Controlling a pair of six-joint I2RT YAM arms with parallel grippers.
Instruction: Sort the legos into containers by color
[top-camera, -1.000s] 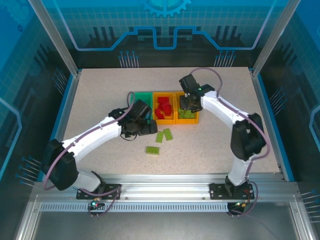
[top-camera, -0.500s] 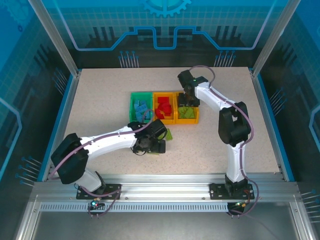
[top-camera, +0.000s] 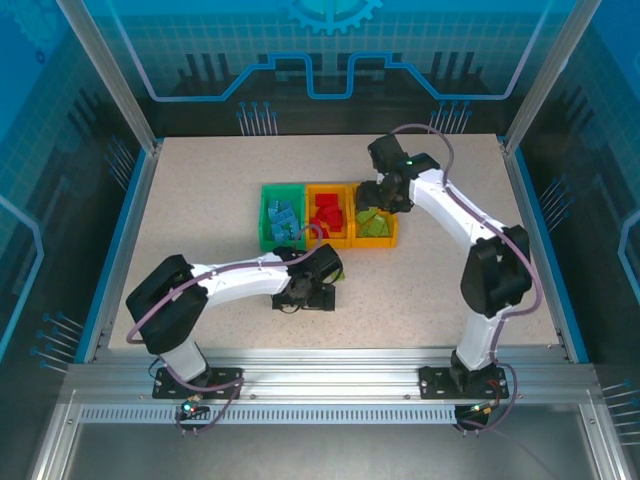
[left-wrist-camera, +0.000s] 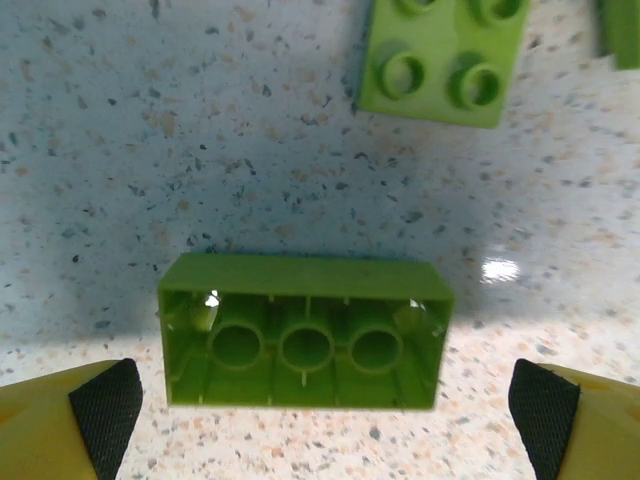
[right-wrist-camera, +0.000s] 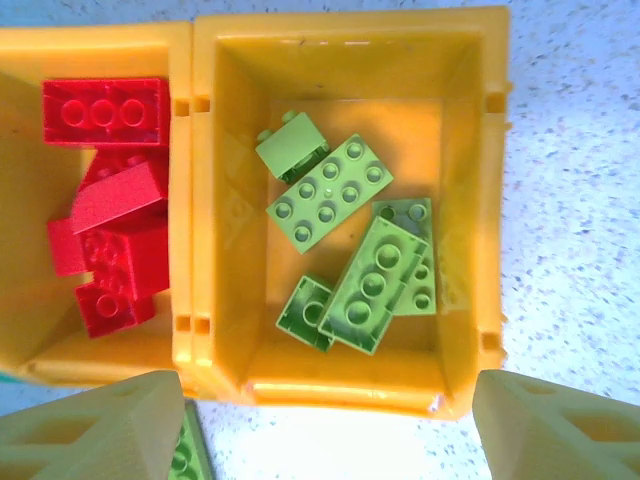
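Our left gripper (left-wrist-camera: 320, 405) hangs wide open and empty, pads flanking an upturned lime brick (left-wrist-camera: 305, 335) toward the worktop's near edge; we should centre, lower, and close squarely on its short ends without nudging the neighbouring brick (left-wrist-camera: 440, 60). Our right gripper (right-wrist-camera: 335, 425), likewise spread and empty, hovers over the yellow bin (right-wrist-camera: 225, 230) of greens.

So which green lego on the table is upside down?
The lime brick between the left gripper's open fingers: its hollow underside faces up. The green lego beyond it shows its studs.
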